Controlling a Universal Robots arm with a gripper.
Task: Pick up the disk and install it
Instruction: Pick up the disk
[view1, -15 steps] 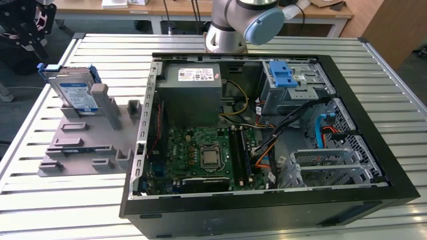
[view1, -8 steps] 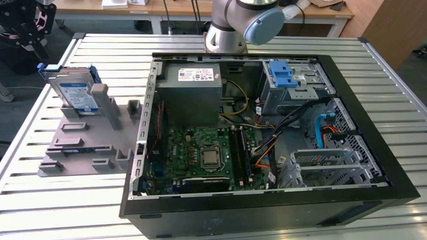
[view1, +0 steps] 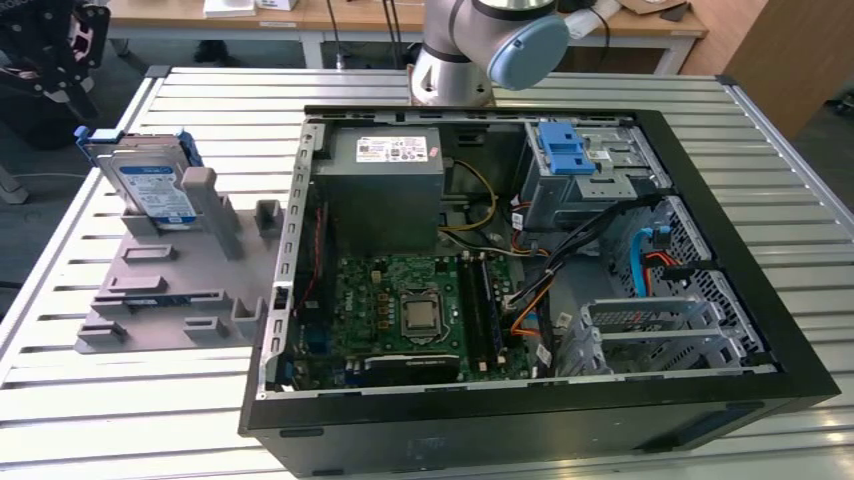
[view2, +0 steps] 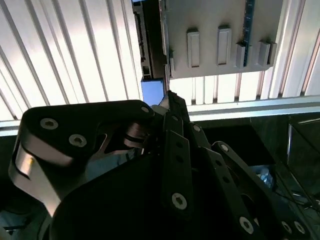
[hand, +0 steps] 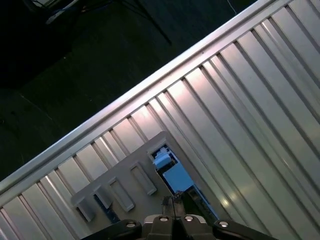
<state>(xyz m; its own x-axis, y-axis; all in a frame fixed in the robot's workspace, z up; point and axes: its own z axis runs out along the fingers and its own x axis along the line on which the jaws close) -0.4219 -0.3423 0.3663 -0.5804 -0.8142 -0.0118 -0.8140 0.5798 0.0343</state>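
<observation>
Pick-up step, approach: gripper (hand: 176, 201) fingers together, empty, hovering above disk (view1: 144, 185), which stands upright in grey rack (view1: 160, 290) on bench (view1: 134, 420). Grasp needs fingers parted, lined up w/ disk's top edge.

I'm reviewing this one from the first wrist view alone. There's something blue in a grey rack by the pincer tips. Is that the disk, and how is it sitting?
Observer: Yes. In the exterior view the disk stands on edge in the rack, with its white-and-blue label showing.
Operator: What else is around the rack?
Observer: An open computer case lies flat beside the rack, at the exterior view's right of it.
</observation>
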